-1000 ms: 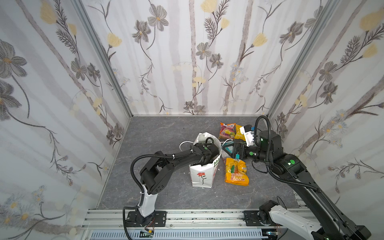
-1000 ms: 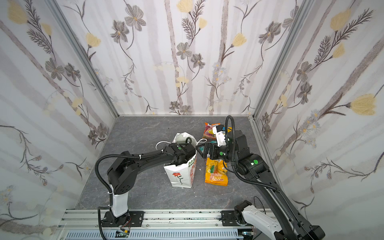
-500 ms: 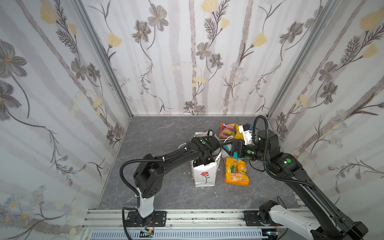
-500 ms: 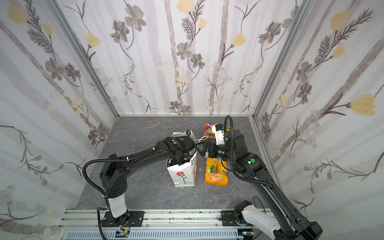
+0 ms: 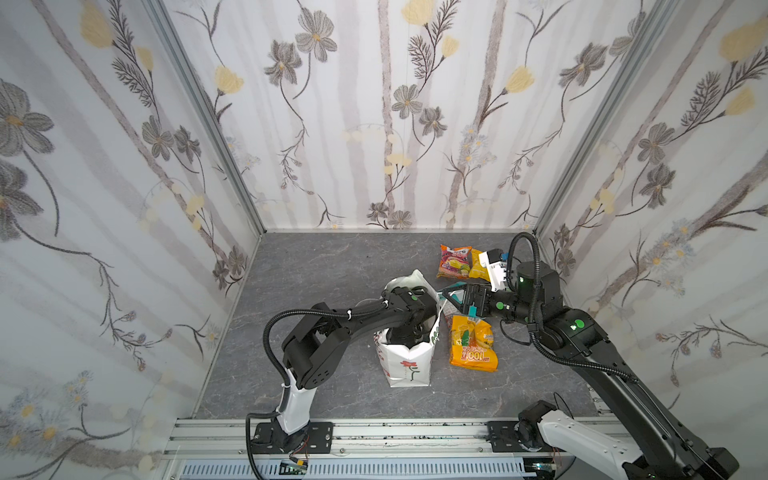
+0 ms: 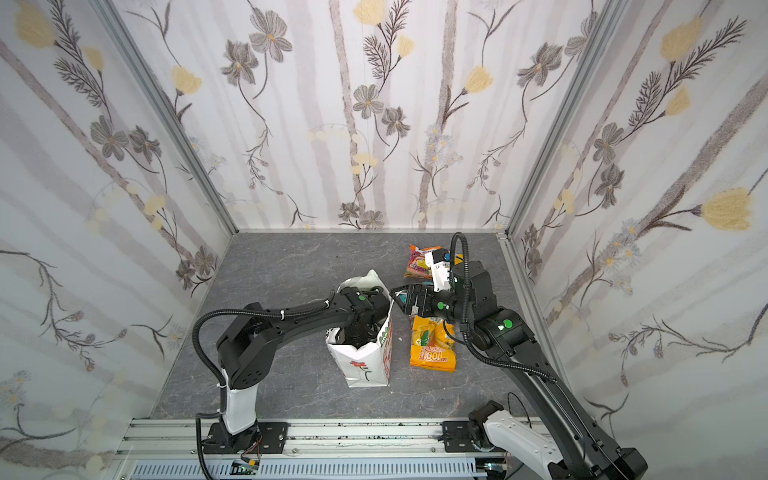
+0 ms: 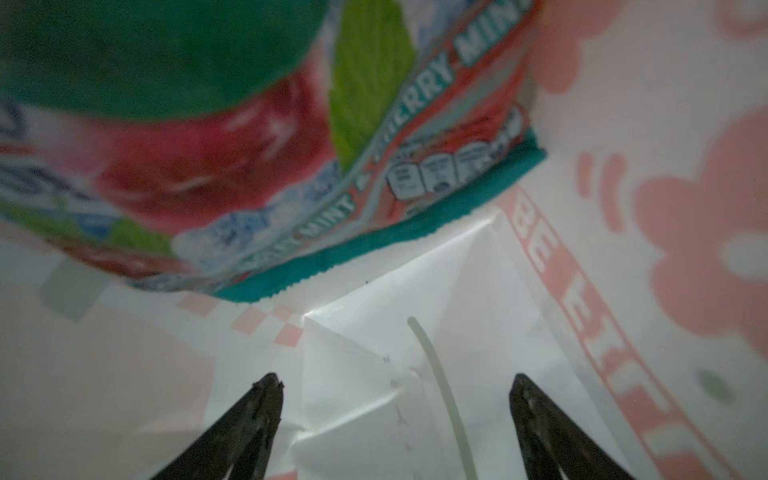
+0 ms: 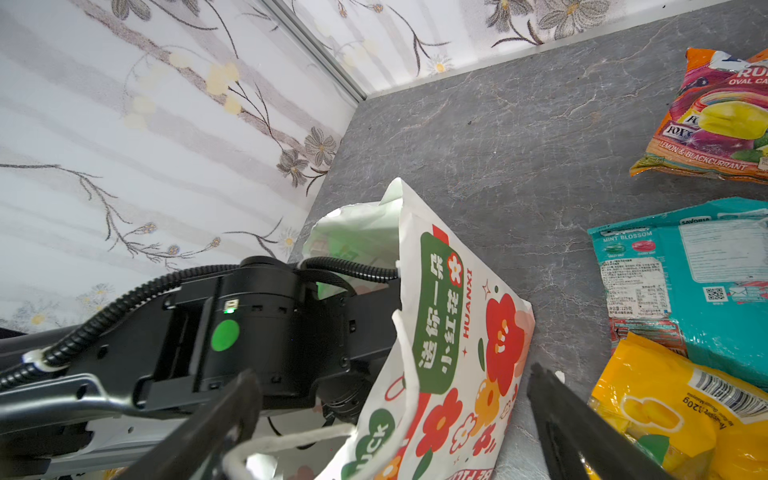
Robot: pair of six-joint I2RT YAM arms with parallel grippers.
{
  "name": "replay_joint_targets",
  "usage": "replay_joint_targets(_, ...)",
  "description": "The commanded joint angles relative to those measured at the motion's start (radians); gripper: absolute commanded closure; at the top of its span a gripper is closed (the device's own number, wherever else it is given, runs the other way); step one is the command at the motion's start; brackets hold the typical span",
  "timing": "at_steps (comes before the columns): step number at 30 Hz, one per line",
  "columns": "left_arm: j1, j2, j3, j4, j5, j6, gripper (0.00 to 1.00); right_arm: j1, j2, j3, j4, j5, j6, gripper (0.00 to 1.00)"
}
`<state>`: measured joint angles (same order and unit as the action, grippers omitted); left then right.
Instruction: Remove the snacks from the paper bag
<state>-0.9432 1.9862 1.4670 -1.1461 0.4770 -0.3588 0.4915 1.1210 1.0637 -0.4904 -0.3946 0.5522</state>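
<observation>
paper bag (image 8: 478,353): HUANXI; teal packet (image 8: 706,266): MINT BLOSSOM; orange-pink packet (image 8: 715,120): LEMON & BLACKCURRANT

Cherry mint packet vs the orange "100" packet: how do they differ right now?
The cherry mint packet is inside the paper bag; the orange "100" packet lies out on the table beside it. The cherry mint packet is teal and red, the orange "100" packet orange-yellow. Both are foil snacks, neither gripped.

Paper bag (image 5: 409,365): upright mid-tabletop (image 5: 324,266), nearer the front edge.
Cherry mint packet (image 7: 291,166): inside the bag, near its bottom.
Left gripper (image 7: 395,384): inside the bag, beside that packet, apart from it.
"100" packet (image 5: 471,343): flat, just right of the bag.
Mint Blossom packet (image 8: 685,282): behind the "100" packet, its edge beneath it.
Fox's packet (image 5: 455,262): near the back right corner.
</observation>
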Motion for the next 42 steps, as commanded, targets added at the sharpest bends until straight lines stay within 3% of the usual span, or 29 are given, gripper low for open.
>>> replay_joint_targets(1, -0.002, 0.024, -0.033, 0.0, 0.053, 0.02, 0.24, 0.0, 0.002, 0.0, 0.02, -0.001, -0.004, 0.01)
replay_joint_targets(9, 0.006, 0.013, -0.028, 0.001, 0.027, 0.024, 0.81, -0.001, 0.013, 0.002, 0.012, 0.006, -0.009, 0.01)
replay_joint_targets(12, 0.004, 0.003, -0.02, -0.015, -0.015, 0.027, 0.92, -0.001, 0.017, -0.001, 0.012, 0.008, -0.009, 0.01)
replay_joint_targets(14, 0.006, -0.013, 0.025, -0.029, -0.065, 0.022, 0.82, 0.0, 0.019, 0.001, 0.01, 0.005, -0.009, 0.01)
replay_joint_targets(18, 0.003, -0.07, 0.084, -0.048, -0.235, 0.0, 0.48, 0.0, 0.016, 0.001, 0.014, 0.005, -0.009, 0.01)
replay_joint_targets(23, -0.005, -0.128, 0.116, -0.014, -0.478, -0.012, 0.39, -0.001, 0.016, 0.0, 0.016, 0.004, -0.012, 0.01)
replay_joint_targets(28, -0.011, -0.154, 0.067, 0.133, -0.756, -0.023, 0.19, -0.001, 0.02, 0.001, 0.02, -0.004, -0.013, 0.01)
replay_joint_targets(33, -0.014, -0.122, 0.014, 0.29, -0.95, -0.022, 0.11, 0.0, 0.022, 0.004, 0.019, -0.01, -0.011, 0.01)
replay_joint_targets(38, -0.009, -0.023, -0.001, 0.367, -0.95, -0.013, 0.11, 0.0, 0.014, 0.001, 0.013, -0.01, -0.012, 0.01)
replay_joint_targets(42, 0.002, 0.029, -0.02, 0.423, -0.889, -0.031, 0.15, 0.0, 0.01, -0.001, 0.009, -0.012, -0.008, 0.01)
